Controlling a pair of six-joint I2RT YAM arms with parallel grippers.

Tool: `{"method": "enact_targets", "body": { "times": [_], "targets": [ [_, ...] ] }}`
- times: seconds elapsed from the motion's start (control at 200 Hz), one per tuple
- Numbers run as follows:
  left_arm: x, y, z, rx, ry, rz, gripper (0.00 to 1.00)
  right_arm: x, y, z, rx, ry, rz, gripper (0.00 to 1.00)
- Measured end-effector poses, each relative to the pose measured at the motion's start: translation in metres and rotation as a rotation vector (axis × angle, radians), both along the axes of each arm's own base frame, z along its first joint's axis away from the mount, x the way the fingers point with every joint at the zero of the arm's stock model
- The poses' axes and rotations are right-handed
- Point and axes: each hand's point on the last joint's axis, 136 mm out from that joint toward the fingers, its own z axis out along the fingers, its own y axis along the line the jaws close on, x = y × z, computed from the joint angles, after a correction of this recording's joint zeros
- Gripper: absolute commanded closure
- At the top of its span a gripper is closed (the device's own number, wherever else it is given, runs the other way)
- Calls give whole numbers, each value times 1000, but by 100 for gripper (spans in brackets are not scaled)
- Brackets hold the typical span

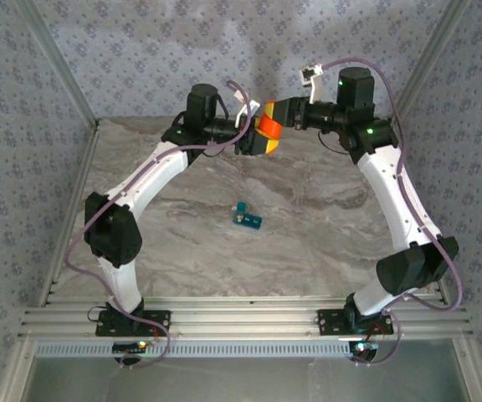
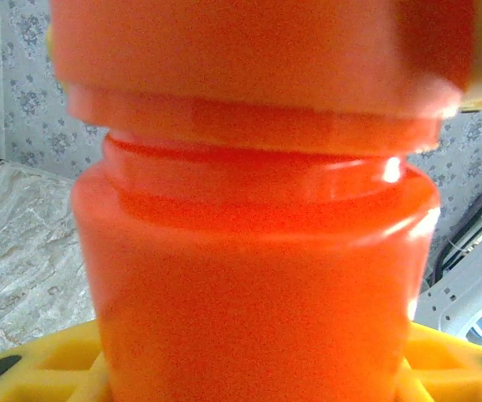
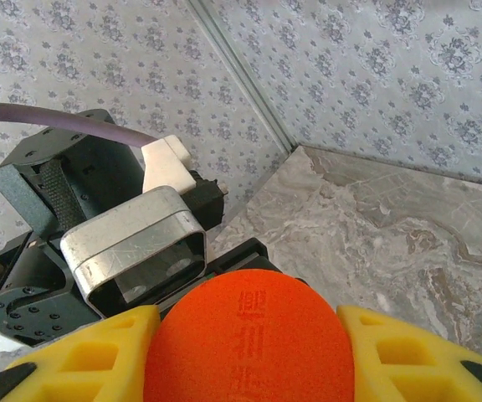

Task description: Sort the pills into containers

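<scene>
Left end effector (image 1: 258,142) pinches the orange bottle (image 1: 268,127), right end effector (image 1: 276,115) its cap (image 3: 249,335); uncapping could fling pills beyond the pill box (image 1: 247,218).

— What do we have around us?
— Walls (image 1: 141,50) papered pale grey-blue with small flower sprigs on three sides, and metal posts (image 1: 58,67) in the far corners.
— And under us?
— A grey marbled table (image 1: 308,251); ribbed aluminium rails (image 1: 249,322) run along its near edge.
</scene>
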Motion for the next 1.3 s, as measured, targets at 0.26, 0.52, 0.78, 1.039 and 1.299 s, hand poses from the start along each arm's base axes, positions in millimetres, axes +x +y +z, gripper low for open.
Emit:
{"method": "enact_targets", "body": {
  "times": [0.26,0.52,0.78,1.039,1.299],
  "targets": [
    [-2,1,-5,27,-6,-5,100,-1,-1,-5,-28,63,-18,77],
    [0,2,-10,47,0,9,100,2,0,-12,-59,88,-58,73],
    [5,1,-17,67,15,35,100,8,-3,-18,-53,115,-109,65],
    [8,1,-17,64,8,44,100,9,-5,-17,-34,123,-157,59],
    [11,-1,-9,38,-21,51,100,10,-5,-9,-3,112,-184,41]
  ]
}}
